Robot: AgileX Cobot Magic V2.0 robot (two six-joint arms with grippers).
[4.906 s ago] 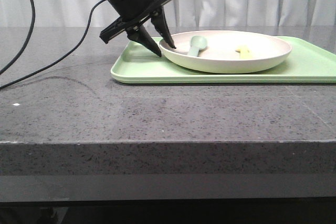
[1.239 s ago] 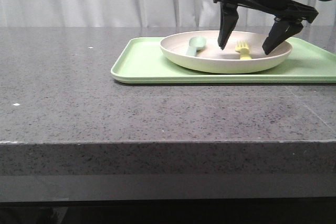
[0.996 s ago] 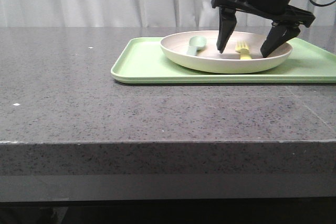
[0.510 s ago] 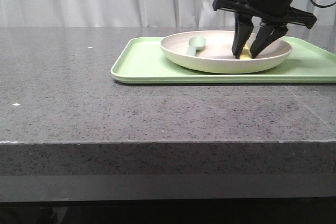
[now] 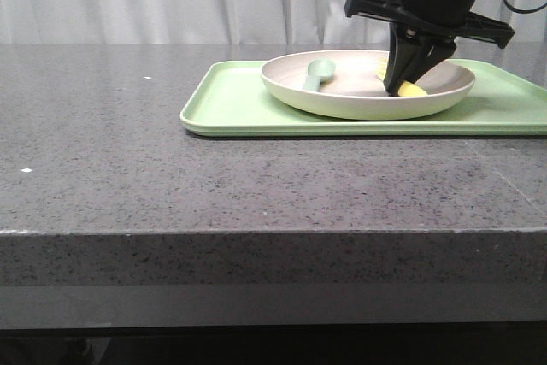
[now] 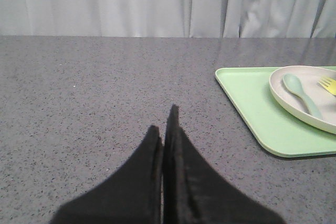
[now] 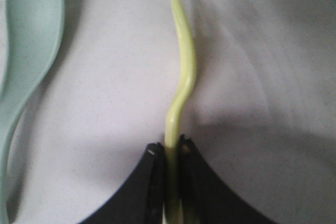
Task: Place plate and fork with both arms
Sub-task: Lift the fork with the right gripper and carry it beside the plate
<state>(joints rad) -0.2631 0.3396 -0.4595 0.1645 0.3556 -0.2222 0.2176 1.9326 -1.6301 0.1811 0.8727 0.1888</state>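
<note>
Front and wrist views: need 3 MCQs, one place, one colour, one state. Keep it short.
1. Where does the spoon lie?
A. in the plate
B. on the bare tray
C. on the table

2. What colour is the fork?
A. sage green
B. pale yellow
C. white

3. What is the right gripper doing?
A. open above the spoon
B. shut on nothing
C. shut on the fork

Key: 1 A, the spoon rests inside the plate's rim. 2 B, the right wrist view shows it yellow. 3 C, the fingers pinch the fork; the left gripper is shut on nothing, over bare table.
</note>
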